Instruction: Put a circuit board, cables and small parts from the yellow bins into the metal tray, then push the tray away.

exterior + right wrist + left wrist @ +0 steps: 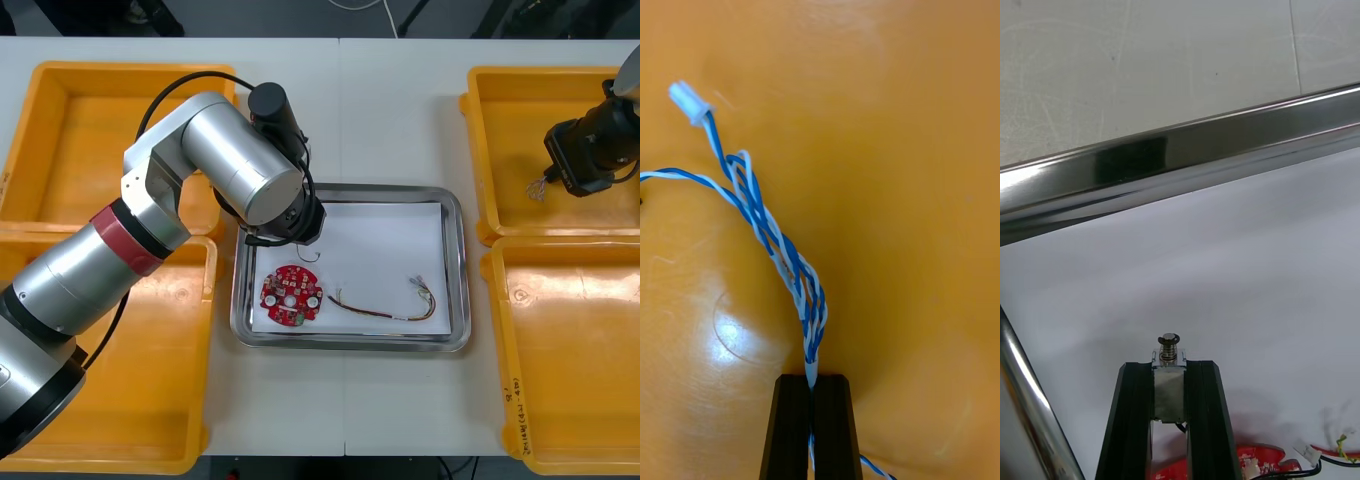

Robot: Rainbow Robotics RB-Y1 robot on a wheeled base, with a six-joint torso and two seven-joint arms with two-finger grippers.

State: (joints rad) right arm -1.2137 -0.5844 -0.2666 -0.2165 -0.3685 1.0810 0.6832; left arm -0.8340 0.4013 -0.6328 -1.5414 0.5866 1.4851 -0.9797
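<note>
My left gripper [1169, 369] is shut on a small metal part [1169, 384] with a pin on top, held just above the white inside of the metal tray [350, 342] near its far left corner. In the front view the left gripper [284, 238] hangs beside the round red circuit board [291, 296], which lies in the tray with a red and yellow cable [385, 305]. My right gripper [812, 390] is shut on a twisted blue and white cable [782, 255] over the far right yellow bin [500, 150]; the cable [537, 188] lies on the bin floor beside the right gripper [548, 183].
Two yellow bins [70, 150] flank the tray at the left and a second right bin [570, 370] lies nearer. The tray's shiny rim [1187, 157] runs just beyond the left fingers. The circuit board's edge [1255, 457] sits close beside them.
</note>
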